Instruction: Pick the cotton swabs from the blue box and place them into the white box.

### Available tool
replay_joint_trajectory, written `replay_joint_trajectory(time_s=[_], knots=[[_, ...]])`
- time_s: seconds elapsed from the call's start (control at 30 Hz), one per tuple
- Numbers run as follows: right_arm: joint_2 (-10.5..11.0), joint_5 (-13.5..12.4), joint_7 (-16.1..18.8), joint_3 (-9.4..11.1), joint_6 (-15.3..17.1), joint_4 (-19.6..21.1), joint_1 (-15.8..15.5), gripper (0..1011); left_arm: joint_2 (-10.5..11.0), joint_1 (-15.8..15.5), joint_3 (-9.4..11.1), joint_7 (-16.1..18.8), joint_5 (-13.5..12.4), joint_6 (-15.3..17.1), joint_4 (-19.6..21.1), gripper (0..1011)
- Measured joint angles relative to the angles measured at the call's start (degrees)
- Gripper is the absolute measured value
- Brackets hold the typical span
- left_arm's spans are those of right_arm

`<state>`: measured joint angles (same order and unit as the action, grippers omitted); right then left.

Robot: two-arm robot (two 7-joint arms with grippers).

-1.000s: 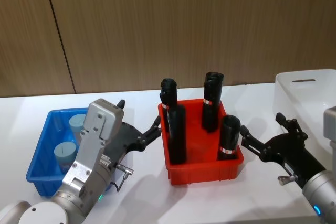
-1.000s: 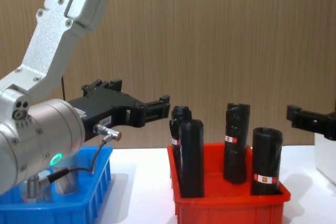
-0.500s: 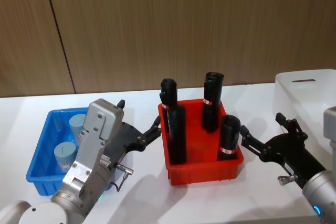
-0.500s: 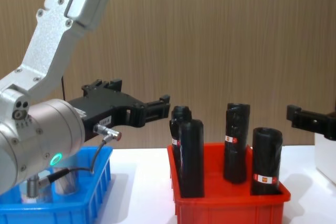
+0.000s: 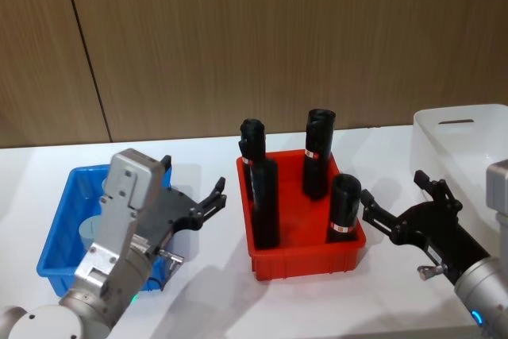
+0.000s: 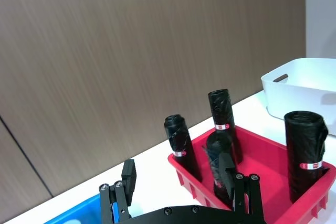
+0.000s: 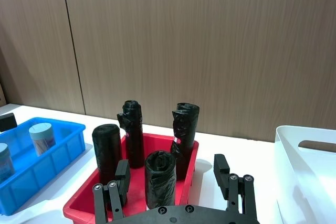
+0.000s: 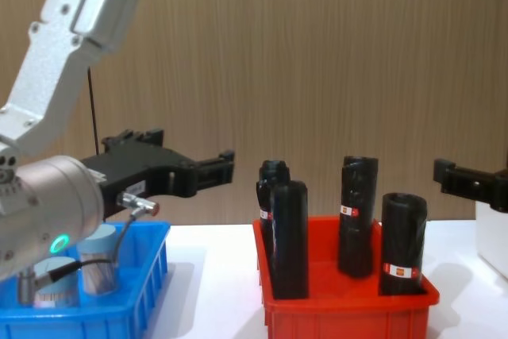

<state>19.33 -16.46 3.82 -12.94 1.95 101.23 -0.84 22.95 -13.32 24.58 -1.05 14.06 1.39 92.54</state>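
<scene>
Wood panelling backs a white table (image 5: 198, 156). At its left end the blue box (image 5: 54, 237) holds the cotton swabs (image 7: 42, 136), standing upright with their lids up. Raised between that box and the red bin (image 5: 309, 257) of black rolls (image 5: 317, 152), the left gripper (image 5: 211, 199) is spread wide and empty. Right of the bin, the right gripper (image 5: 394, 194) hovers, equally wide and empty, near the white box (image 5: 460, 129).
</scene>
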Motion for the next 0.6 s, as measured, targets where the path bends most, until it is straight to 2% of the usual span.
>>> replay_joint_trajectory(time_s=[0.4,0.6], knots=[[0.0,0.0,0.0,0.0,0.0,0.0,0.0,1002,0.9,0.7,-1.8,3.3,4.7,1.8,-0.4,1000],[0.0,0.0,0.0,0.0,0.0,0.0,0.0,1002,1.6,1.7,-3.0,7.2,7.6,4.5,0.2,1000]])
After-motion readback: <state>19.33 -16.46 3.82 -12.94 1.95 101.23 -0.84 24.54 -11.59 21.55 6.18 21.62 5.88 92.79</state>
